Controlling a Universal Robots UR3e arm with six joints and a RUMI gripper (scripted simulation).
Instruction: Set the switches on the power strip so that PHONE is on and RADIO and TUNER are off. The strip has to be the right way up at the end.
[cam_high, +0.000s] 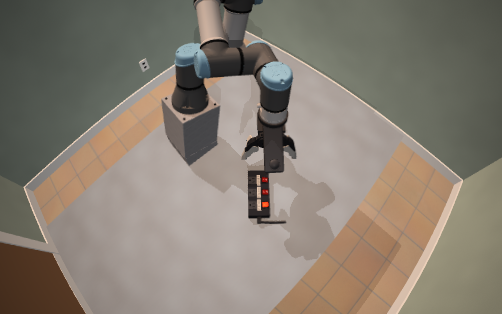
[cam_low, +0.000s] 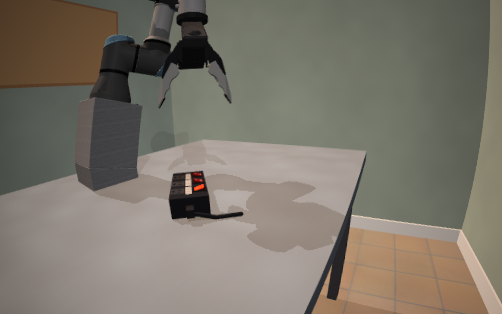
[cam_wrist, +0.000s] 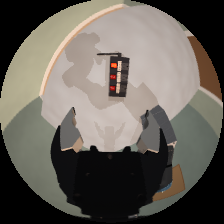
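The gripper (cam_low: 195, 98) hangs fully open and empty, high above the upright power strip (cam_low: 188, 192) on the table (cam_low: 280, 165).

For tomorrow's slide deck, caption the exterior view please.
Open gripper poised high above the upright power strip on the grey table, three red switches showing.

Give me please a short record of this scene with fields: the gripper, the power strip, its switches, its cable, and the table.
gripper: open gripper, nothing between its fingers, high above the table and apart from the strip
power strip: black power strip lying on the table, switch face up
switches: three red switches in one row along the strip; the one nearest the cable end looks brightest; labels too small to read
cable: short black cable lying on the table at the strip's end
table: grey table, also carrying the arm's grey pedestal
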